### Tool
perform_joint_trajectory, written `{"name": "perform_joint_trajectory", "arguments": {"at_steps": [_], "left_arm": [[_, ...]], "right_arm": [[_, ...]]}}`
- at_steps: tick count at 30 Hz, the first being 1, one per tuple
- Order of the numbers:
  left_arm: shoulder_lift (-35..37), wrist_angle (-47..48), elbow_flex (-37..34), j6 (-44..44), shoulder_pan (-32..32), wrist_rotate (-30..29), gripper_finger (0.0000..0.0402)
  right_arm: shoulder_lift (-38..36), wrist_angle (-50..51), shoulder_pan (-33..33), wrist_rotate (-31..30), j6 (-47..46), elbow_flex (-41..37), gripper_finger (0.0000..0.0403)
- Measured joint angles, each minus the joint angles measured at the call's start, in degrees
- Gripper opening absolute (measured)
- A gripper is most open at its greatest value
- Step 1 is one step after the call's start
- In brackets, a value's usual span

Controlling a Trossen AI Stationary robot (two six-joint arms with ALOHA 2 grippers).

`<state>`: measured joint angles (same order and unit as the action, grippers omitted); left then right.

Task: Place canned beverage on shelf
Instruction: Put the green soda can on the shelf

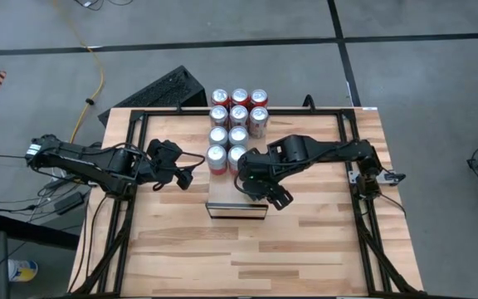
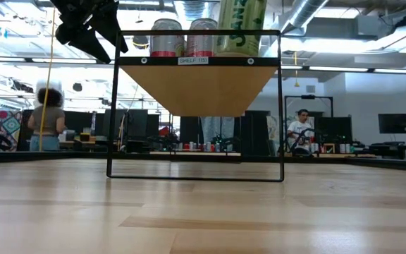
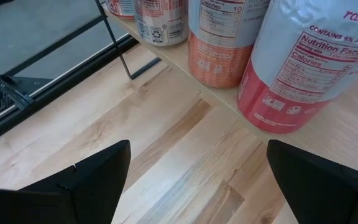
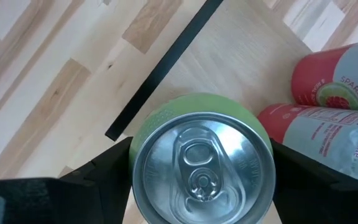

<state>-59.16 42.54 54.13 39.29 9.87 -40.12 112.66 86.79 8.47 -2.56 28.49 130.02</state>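
Right wrist view shows me my right gripper (image 4: 201,180) parted around a green can (image 4: 201,165), fingers flanking it; I cannot tell whether they touch. It stands upright on the shelf (image 4: 241,56) beside 2 pink cans (image 4: 328,93). My left gripper (image 1: 191,169) waits wide open, holding nothing.

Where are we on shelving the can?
Done: the green can stands upright on the shelf beside the pink cans. In hand: the right gripper brackets it, fingers open, not clamped. Left: pull the arm clear. The left gripper waits open nearby.
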Motion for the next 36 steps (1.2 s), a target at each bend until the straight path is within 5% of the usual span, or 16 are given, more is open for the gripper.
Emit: {"name": "perform_joint_trajectory", "arguments": {"at_steps": [36], "left_arm": [[0.00, -0.04, 0.00, 0.74, 0.00, 0.31, 0.0363]], "right_arm": [[1.68, -2.19, -0.70, 2.51, -3.95, 0.00, 0.0312]]}}
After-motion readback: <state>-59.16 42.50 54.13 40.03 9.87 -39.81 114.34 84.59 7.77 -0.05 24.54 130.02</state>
